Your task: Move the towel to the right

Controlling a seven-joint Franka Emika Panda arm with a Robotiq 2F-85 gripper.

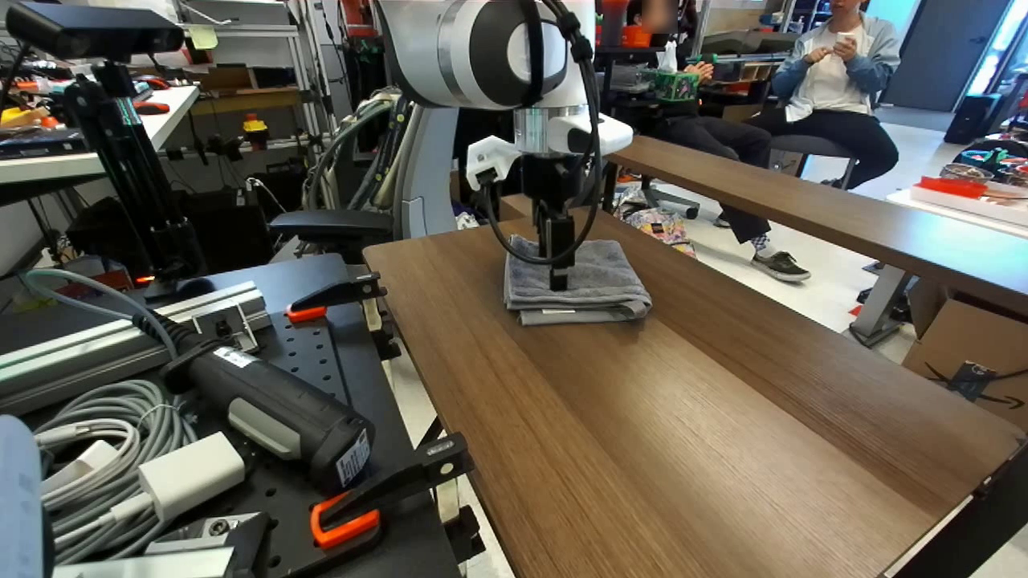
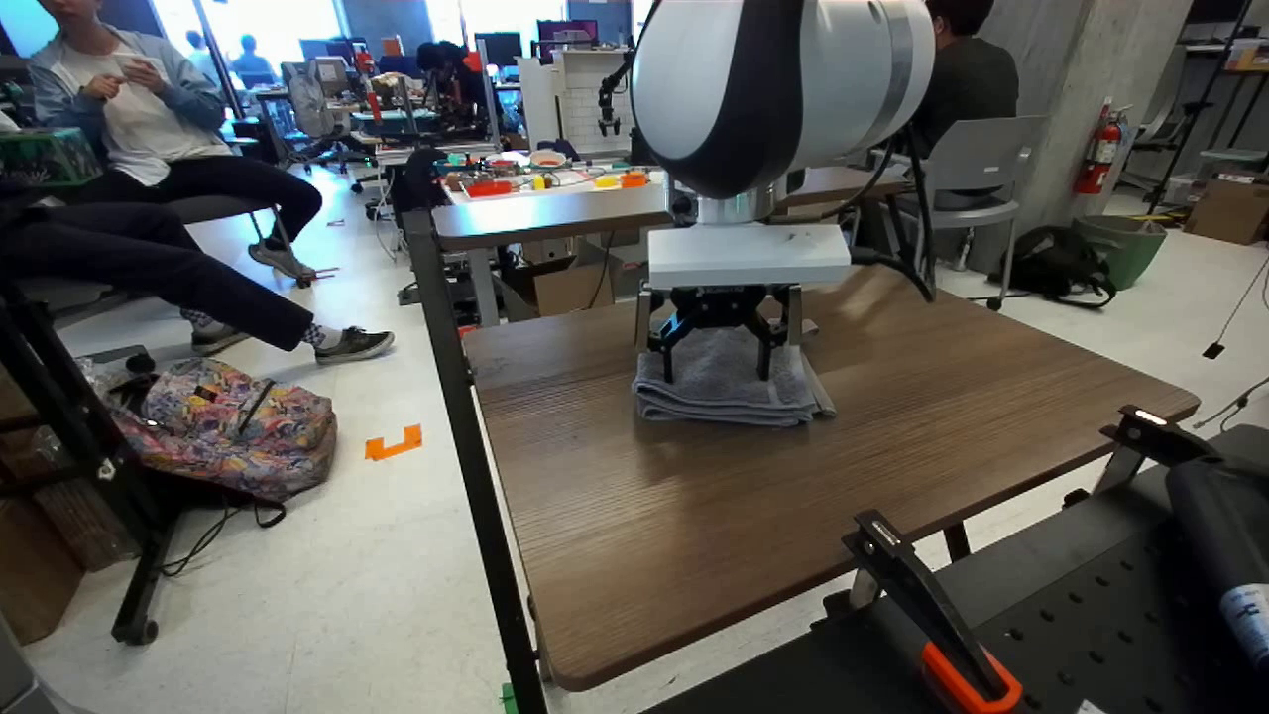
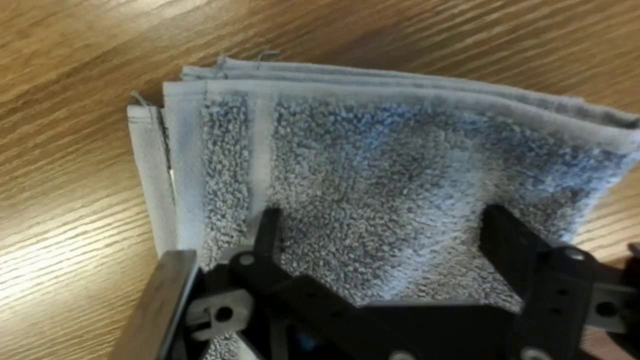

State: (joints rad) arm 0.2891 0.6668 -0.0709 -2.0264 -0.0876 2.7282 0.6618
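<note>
The brown wooden desk (image 1: 683, 385) fills much of both exterior views. The white and black arm (image 2: 753, 89) hangs over the desk, its upper length cut off by the frame. A seated person (image 1: 819, 80) in a light blue jacket is well apart from the desk, and a black perforated board (image 1: 313, 353) runs beside one of the desk's edges. In an exterior view a patterned backpack (image 2: 248, 426) lies apart from the desk.

In an exterior view the grey towel (image 1: 598, 277) rests on the desk toward its far end, folded in layers and in from the edges. The gripper (image 2: 716, 367) points down over the desk, spread, with a broad stretch of towel showing between its two sides. Two black and orange clamps (image 1: 409, 479) sit along the desk's edge, on the same side as the board. The gripper's black fingers (image 3: 505, 240) stand well apart over the towel; whether their tips press into the cloth cannot be told. A pale hem (image 3: 345, 91) edges the towel's layers, slightly offset from one another on the desk. Loose threads (image 3: 267, 53) stick out near the towel's corners, over the desk's bare wood.
</note>
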